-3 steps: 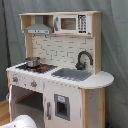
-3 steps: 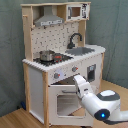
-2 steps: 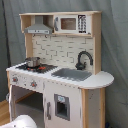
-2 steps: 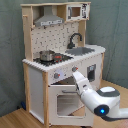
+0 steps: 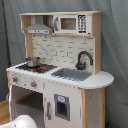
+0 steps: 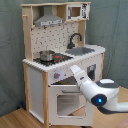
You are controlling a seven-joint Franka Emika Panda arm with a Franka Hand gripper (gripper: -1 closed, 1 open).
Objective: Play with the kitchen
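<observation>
The kitchen [image 5: 60,70] is a tall white and light-wood toy unit, seen in both exterior views. It has a hood [image 5: 37,27], a microwave [image 5: 70,22], a black faucet [image 5: 84,59], a grey sink [image 5: 72,74] and a pot [image 5: 32,61] on the stovetop. In the second exterior view the kitchen [image 6: 55,55] faces the white arm [image 6: 95,90], which reaches up from the lower right. My gripper [image 6: 74,69] is at the knob panel [image 6: 60,75], just above the windowed oven door [image 6: 65,102]. In the first exterior view only a white part of the arm [image 5: 22,121] shows at the bottom left.
A grey curtain [image 5: 115,50] hangs behind the kitchen. The floor [image 6: 20,117] is wood. The rounded counter end [image 5: 102,79] sticks out on the first exterior view's right. A blue light [image 6: 100,100] glows on the arm's joint.
The arm has risen and shifted slightly toward the second exterior view's left, bringing its end closer to the knob panel. The kitchen itself looks unchanged.
</observation>
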